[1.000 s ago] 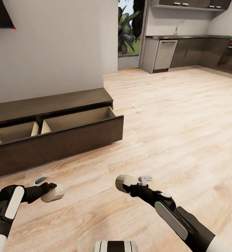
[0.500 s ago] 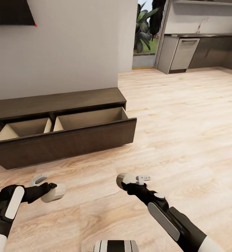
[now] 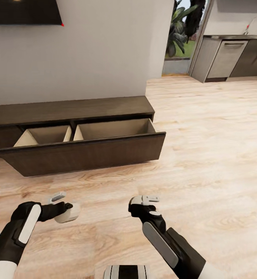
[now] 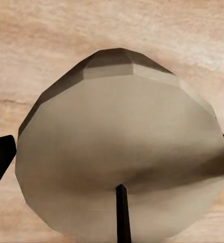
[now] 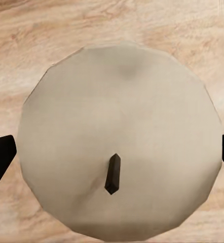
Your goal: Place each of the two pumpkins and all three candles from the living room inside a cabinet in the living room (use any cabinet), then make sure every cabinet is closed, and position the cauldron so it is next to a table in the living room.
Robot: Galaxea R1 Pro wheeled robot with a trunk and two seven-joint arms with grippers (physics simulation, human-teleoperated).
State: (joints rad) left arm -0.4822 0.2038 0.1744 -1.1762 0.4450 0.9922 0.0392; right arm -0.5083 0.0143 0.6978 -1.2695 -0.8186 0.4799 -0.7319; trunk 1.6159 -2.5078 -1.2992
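Observation:
The long dark-brown cabinet (image 3: 85, 154) stands against the wall ahead, its wide drawer pulled out. Its two pale wood compartments (image 3: 112, 130) look bare. Low over the floor, my left gripper (image 3: 67, 211) is shut on a beige candle (image 3: 71, 214). My right gripper (image 3: 138, 202) is shut on a second candle (image 3: 134, 200). In the left wrist view the candle (image 4: 122, 147) shows its top and wick between dark fingers (image 4: 0, 158). The right wrist view has the other candle (image 5: 117, 131) the same way, fingers (image 5: 0, 152) at its sides. Pumpkins, cauldron and table are out of view.
A dark screen (image 3: 23, 11) hangs on the grey wall above the cabinet. Past the wall's corner are a doorway with a plant (image 3: 180, 35) and grey kitchen units (image 3: 229, 58). Wood floor (image 3: 213, 155) spreads to the right of the drawer.
The whole picture has slid right, so the camera has turned left toward the cabinet. Both arms have drawn in slightly, each still holding its candle.

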